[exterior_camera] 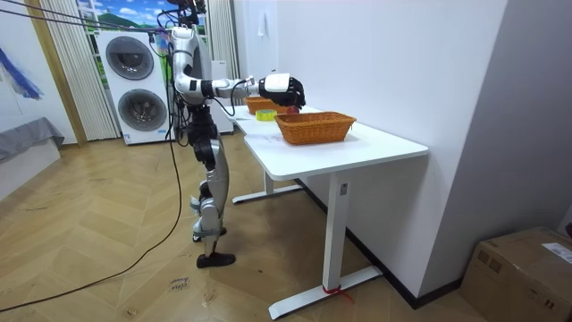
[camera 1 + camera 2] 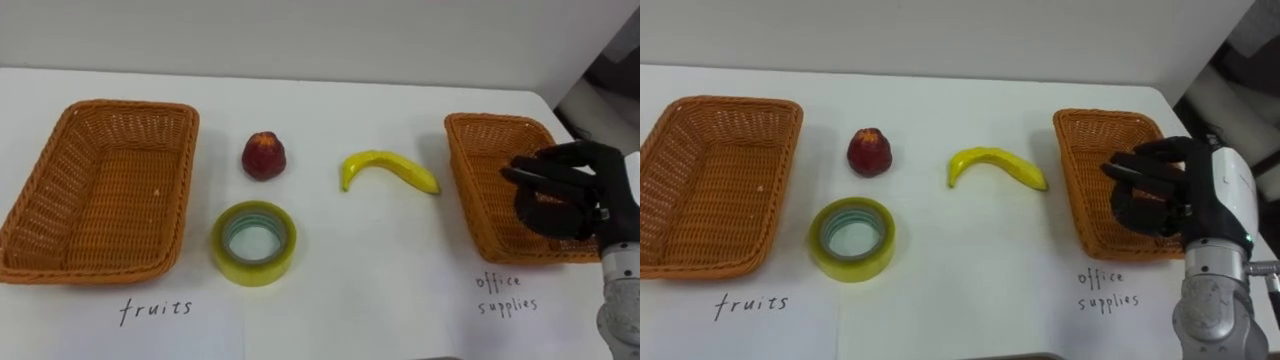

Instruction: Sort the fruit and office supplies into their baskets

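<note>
my right hand [image 2: 560, 190] hangs over the right basket [image 2: 470, 135] with its fingers curled inward. i cannot tell whether they hold anything or just frame the wicker below. my guess is this is a drop-off or the moment after one, so i'd uncurl the fingers fully over the basket's middle and lift straight up before moving sideways, so nothing snags the rim.

the banana [image 2: 388, 170] lies just left of the hand, beside the basket's left wall. the tape [image 2: 254, 243] sits further left and closer to me, and the red fruit [image 2: 264, 156] is beyond the tape. the left basket [image 2: 60, 265] is well apart, at the far left.

room: bare table [image 2: 380, 290] opens leftward for travel. to the hand's right the table edge comes close behind the basket (i'd avoid nudging it that way).
</note>
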### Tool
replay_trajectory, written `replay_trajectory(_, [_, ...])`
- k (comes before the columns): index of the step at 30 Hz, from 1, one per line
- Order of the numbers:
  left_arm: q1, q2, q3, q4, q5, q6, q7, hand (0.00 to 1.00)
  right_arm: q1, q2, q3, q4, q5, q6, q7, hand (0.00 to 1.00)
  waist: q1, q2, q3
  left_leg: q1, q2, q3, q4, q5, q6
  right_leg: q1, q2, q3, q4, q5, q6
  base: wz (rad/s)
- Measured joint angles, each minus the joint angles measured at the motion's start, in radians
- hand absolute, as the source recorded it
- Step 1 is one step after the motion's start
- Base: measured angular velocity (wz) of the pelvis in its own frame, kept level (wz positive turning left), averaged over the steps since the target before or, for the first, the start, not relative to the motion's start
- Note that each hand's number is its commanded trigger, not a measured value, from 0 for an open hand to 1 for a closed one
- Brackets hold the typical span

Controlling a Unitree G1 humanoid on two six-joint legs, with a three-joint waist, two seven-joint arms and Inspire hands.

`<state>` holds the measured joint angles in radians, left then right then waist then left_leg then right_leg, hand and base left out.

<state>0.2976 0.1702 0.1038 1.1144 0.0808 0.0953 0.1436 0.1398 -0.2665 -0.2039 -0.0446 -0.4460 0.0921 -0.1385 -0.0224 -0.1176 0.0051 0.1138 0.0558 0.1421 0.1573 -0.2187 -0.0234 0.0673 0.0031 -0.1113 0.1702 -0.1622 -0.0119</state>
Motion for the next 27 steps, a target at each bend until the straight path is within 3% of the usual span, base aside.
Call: replay_trajectory(27, [0.0, 0.0, 0.0, 0.0, 0.0, 0.002, -0.004, 0.0, -0.001, -0.001, 0.0, 0.0, 0.0, 0.0, -0.001, 0.0, 0.0, 0.006, -0.0056, 0.001, 0.0, 0.0, -0.003, 0.0, 0.0, -0.001, 0.0, -0.001, 0.0, 0.0, 0.0, 0.0])
